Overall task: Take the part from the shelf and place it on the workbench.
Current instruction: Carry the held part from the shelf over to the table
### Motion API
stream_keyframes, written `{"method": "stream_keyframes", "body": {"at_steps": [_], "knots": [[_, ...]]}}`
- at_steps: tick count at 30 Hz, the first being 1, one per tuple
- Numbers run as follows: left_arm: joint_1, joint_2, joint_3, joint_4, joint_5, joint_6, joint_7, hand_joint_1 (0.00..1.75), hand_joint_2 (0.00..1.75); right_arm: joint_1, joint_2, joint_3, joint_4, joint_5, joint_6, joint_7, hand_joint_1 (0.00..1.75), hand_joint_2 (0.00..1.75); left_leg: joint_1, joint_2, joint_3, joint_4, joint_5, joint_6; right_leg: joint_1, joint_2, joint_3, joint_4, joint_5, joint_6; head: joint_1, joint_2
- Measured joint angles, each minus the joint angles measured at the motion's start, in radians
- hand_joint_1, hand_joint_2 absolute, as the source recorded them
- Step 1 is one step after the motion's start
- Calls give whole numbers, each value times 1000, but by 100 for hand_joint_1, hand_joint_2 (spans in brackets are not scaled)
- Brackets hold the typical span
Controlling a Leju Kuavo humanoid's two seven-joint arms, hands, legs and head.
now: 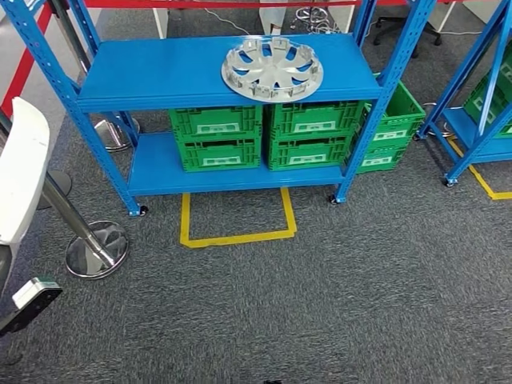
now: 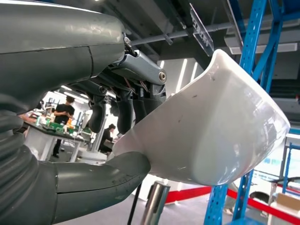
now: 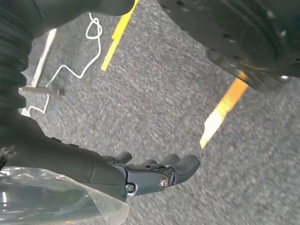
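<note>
- Left hand (image 2: 116, 140) grips a glossy white moulded plastic part (image 2: 212, 126), thumb under its edge and dark fingers (image 2: 123, 112) curled over the rim; in the head view that part (image 1: 21, 168) sits at the left edge.
- Right hand (image 3: 155, 173) hangs empty over grey carpet (image 3: 159, 93), fingers extended and slightly apart.
- Yellow tape outline (image 1: 235, 232) marks the floor before the blue metal shelf (image 1: 157, 76).
- Farther off, a silver spoked hubcap (image 1: 272, 68) lies on the top tier, green plastic crates (image 1: 259, 136) below.
- Judging by this, the part is off the shelf; next comes carrying it to the workbench, which I cannot see.
</note>
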Motion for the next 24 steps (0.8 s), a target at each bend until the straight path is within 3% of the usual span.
{"method": "stream_keyframes", "body": {"at_steps": [1,2,3,5,6,7,8,9,11,13,14,15,16,17,18,20,22,24], "knots": [[0,0,0,0,1,-1,0,117,175,-1,0,0,0,1,1,0,0,175,-3,0,-19,2,13,0,1,0,30,-14,31,-4,0,0],[0,0,0,0,2,-1,0,117,175,-2,0,0,1,1,2,0,0,175,-5,0,-35,5,24,-1,3,0,77,-62,60,-11,0,0],[0,0,0,0,3,-2,0,117,175,-3,-1,-1,2,2,2,1,0,175,-8,0,-48,7,35,-3,6,1,136,-135,70,-19,0,0],[-1,0,1,-1,4,-2,0,117,175,-9,-2,-1,4,4,2,1,0,175,-10,1,-63,11,55,-10,12,2,242,-287,46,-30,-2,0],[-2,0,2,-1,4,-2,0,117,175,-11,-3,-2,4,5,2,1,0,175,-9,3,-66,10,66,-15,16,2,267,-332,31,-33,-2,0],[-3,0,2,-1,5,-2,0,117,175,-12,-3,-2,5,5,3,2,0,175,-8,3,-68,9,76,-21,18,2,272,-352,29,-35,-1,0],[-3,0,2,-1,5,-3,0,117,175,-13,-2,-2,5,5,4,2,0,175,-5,2,-71,9,81,-27,18,1,262,-351,38,-40,-1,0],[-2,0,2,-1,5,-3,0,117,175,-12,-2,-1,6,5,4,2,0,175,-3,0,-76,16,65,-33,16,-1,252,-352,50,-47,-1,0],[0,0,3,-2,8,-4,0,117,175,-12,-1,-1,6,6,5,2,0,175,1,-4,-92,80,-27,-46,12,-7,227,-353,77,-60,-5,0],[0,0,3,-1,12,-5,0,117,175,-12,-1,-1,7,8,5,3,0,175,7,-5,-107,206,-132,-56,13,-9,199,-348,102,-64,-8,0],[-1,0,3,-1,14,-6,0,117,175,-13,0,-1,7,9,5,3,0,175,10,-5,-109,261,-149,-60,12,-10,182,-342,114,-63,-8,0],[-1,0,3,-1,16,-6,0,117,175,-13,0,-1,7,10,6,3,0,175,12,-5,-101,294,-140,-63,12,-10,163,-333,125,-61,-8,0],[-1,0,3,-1,17,-7,0,117,175,-13,0,-1,7,10,6,4,0,175,15,-5,-78,292,-113,-66,10,-10,140,-323,134,-58,-8,0],[-2,0,3,-1,20,-8,0,117,175,-13,0,-1,7,10,6,5,0,175,17,-5,-40,254,-83,-68,9,-10,118,-312,142,-54,-8,0],[-3,0,3,-1,25,-8,-1,117,175,-13,0,-1,7,11,6,6,0,175,19,-5,8,190,-71,-69,9,-10,99,-301,148,-49,-8,0],[-7,0,2,-2,37,-7,-7,117,175,-14,0,-1,7,15,7,7,0,175,17,-6,92,58,-88,-60,10,-9,72,-284,159,-38,-7,0],[-9,0,2,-2,50,-7,-15,117,175,-14,0,-1,7,18,8,7,0,175,11,-6,112,9,-106,-43,10,-9,62,-281,175,-26,-7,0],[-10,-1,0,-2,59,-6,-20,117,175,-12,0,-1,7,19,8,8,0,175,11,-3,98,4,-89,-25,6,-7,52,-278,178,-14,-7,0]]}}
